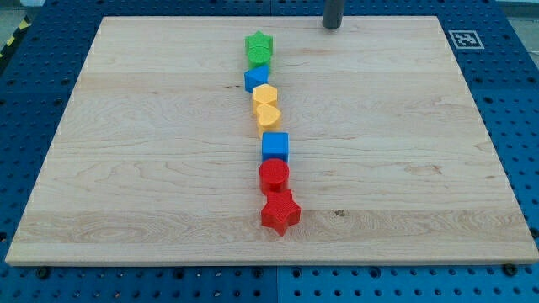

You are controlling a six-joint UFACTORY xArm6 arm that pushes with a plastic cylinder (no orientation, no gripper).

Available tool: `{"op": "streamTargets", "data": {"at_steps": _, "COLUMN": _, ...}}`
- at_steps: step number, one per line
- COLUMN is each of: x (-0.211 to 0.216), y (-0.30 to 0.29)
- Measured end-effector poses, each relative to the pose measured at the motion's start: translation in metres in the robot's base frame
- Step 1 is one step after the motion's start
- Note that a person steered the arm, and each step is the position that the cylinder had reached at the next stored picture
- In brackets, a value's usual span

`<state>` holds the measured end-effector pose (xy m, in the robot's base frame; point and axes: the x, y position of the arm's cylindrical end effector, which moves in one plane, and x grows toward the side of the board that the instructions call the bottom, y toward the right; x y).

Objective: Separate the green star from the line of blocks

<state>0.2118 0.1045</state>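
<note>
A line of blocks runs down the middle of the wooden board (126, 151). The green star (258, 48) is at the line's top end. Below it come a green round block, a small blue block (257, 79), a yellow hexagon, a yellow heart (265, 107), a blue cube (274, 146), a red round block (274, 175) and a red star (280, 211) at the bottom end. The green star touches the green round block. My tip (332, 25) is at the board's top edge, to the right of the green star and apart from every block.
The board lies on a blue perforated table (34, 76). A black-and-white marker tag (462, 39) is at the board's top right corner. Yellow-black tape (10, 40) shows at the view's top left.
</note>
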Motion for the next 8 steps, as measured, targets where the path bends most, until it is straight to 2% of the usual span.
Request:
{"op": "streamTargets", "data": {"at_steps": 2, "x": 0.002, "y": 0.010}}
{"op": "streamTargets", "data": {"at_steps": 3, "x": 0.041, "y": 0.034}}
{"op": "streamTargets", "data": {"at_steps": 5, "x": 0.181, "y": 0.034}}
{"op": "streamTargets", "data": {"at_steps": 6, "x": 0.221, "y": 0.034}}
{"op": "streamTargets", "data": {"at_steps": 8, "x": 0.219, "y": 0.034}}
